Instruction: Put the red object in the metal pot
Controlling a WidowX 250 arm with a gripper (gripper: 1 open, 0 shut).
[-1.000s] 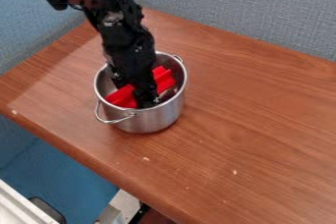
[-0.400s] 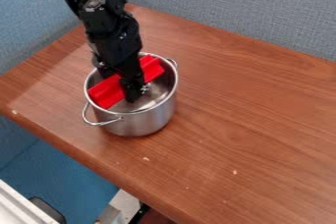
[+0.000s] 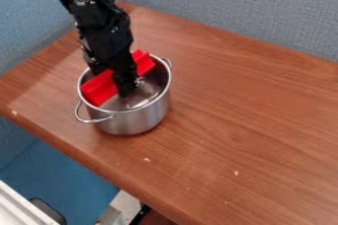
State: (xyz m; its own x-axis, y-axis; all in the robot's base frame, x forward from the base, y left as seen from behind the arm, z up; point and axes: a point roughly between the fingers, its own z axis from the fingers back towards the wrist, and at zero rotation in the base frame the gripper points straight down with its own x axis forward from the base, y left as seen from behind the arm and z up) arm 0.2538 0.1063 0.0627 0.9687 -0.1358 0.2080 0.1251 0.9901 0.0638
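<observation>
The metal pot (image 3: 134, 118) stands on the left part of the wooden table (image 3: 244, 101), its wire handle (image 3: 83, 116) toward the front left. The red object (image 3: 95, 89) lies slanted across the pot's mouth, with its ends near the rim at left front and right back. My gripper (image 3: 128, 83) points down into the pot from the black arm above. Its fingers straddle the middle of the red object and appear closed on it. The near fingertip and part of the pot's floor are visible.
The table's left edge (image 3: 34, 61) and front edge (image 3: 79, 150) run close to the pot. A blue wall (image 3: 251, 2) stands behind the table. Bare wood stretches to the right of the pot.
The gripper, the red object and the pot have all shifted left together. The red object now sits higher, across the rim rather than sunk inside.
</observation>
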